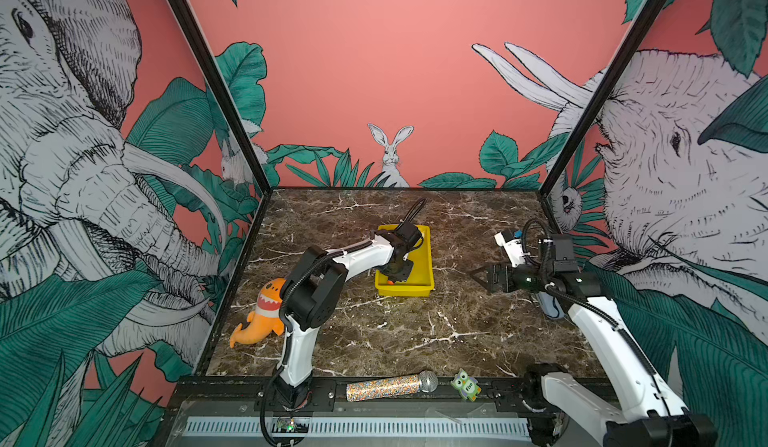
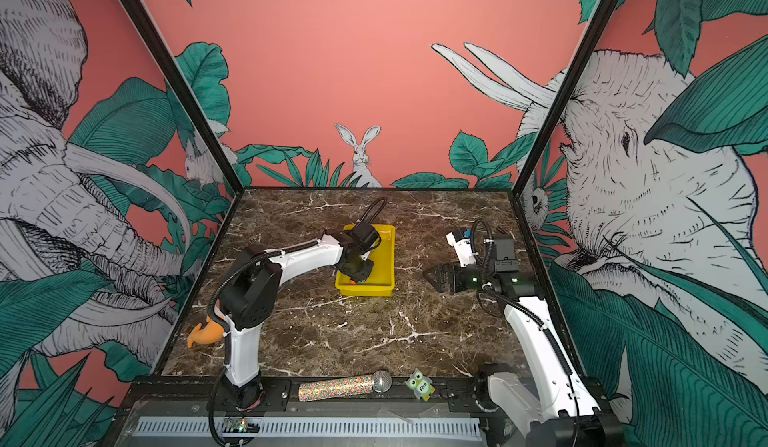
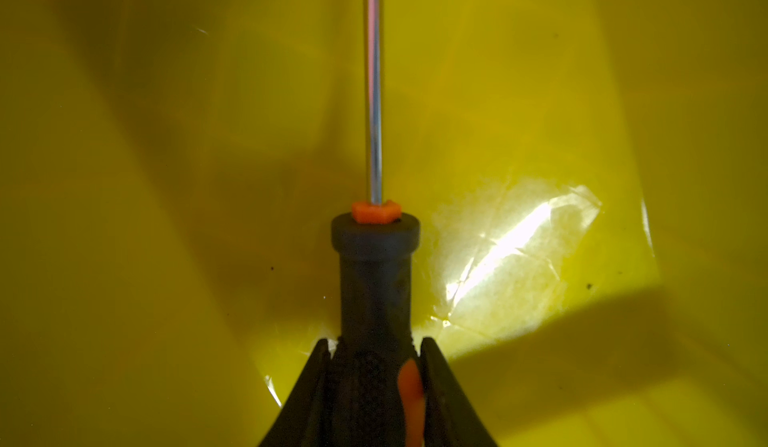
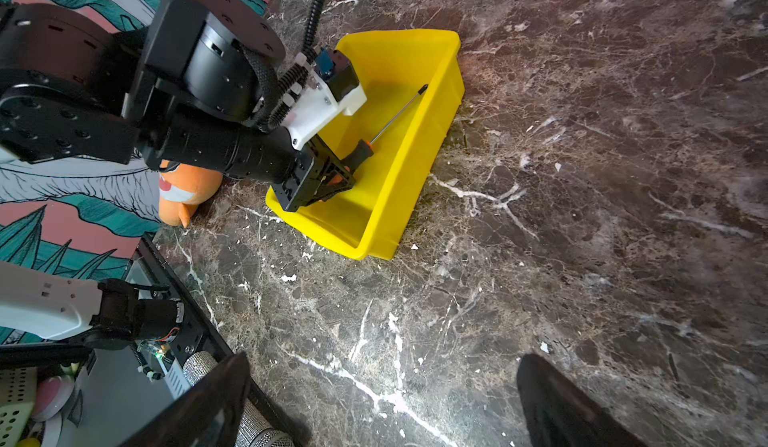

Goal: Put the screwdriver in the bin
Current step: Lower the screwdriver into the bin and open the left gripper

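The yellow bin (image 1: pixel 427 254) (image 2: pixel 390 254) stands on the marble table, left of centre. My left gripper (image 1: pixel 397 276) (image 2: pixel 358 273) (image 3: pixel 376 343) reaches down into it and is shut on the screwdriver's black-and-orange handle (image 3: pixel 376 266) (image 4: pixel 360 153). In the right wrist view the thin metal shaft (image 4: pixel 399 110) slants across the bin toward its far wall (image 4: pixel 446 104), low over the floor. Whether it touches the bin floor (image 3: pixel 166 175) I cannot tell. My right gripper (image 1: pixel 478 275) (image 2: pixel 430 276) (image 4: pixel 382 357) hovers open to the right of the bin, holding nothing.
A glittery microphone (image 1: pixel 390 386) and a small green owl toy (image 1: pixel 466 384) lie on the front rail. An orange shark plush (image 1: pixel 262 320) sits at the left edge beside the left arm. Patterned walls enclose the table on three sides.
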`<state>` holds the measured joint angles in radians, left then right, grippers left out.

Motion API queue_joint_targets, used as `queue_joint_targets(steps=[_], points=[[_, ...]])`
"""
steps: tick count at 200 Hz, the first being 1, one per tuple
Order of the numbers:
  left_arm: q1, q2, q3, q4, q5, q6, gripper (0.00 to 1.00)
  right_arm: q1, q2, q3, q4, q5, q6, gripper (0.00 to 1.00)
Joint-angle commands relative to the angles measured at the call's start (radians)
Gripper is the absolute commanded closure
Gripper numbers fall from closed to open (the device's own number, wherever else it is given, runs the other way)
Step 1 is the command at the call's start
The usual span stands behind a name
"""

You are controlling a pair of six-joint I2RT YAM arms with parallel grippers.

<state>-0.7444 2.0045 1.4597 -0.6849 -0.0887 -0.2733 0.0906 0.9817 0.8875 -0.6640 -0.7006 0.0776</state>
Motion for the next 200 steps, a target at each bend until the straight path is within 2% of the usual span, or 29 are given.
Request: queue_joint_targets(steps=[1,27,79,136,200], points=[[0.004,0.000,0.014,0.006,0.013,-0.018,0.85,-0.004,0.001,-0.005,-0.002,0.001,-0.019,0.00],[0.004,-0.001,0.017,0.009,0.022,-0.017,0.76,-0.004,0.001,-0.005,-0.002,-0.001,-0.019,0.01],[0.004,-0.003,0.011,0.025,0.031,-0.021,0.69,-0.004,0.000,-0.005,-0.004,0.004,-0.019,0.00],[0.004,-0.010,0.026,0.021,0.055,-0.023,0.56,-0.004,-0.001,-0.008,-0.005,0.007,-0.017,0.00],[0.004,-0.063,0.061,-0.001,0.068,-0.023,0.51,-0.005,-0.006,-0.007,-0.003,0.010,-0.018,0.01]])
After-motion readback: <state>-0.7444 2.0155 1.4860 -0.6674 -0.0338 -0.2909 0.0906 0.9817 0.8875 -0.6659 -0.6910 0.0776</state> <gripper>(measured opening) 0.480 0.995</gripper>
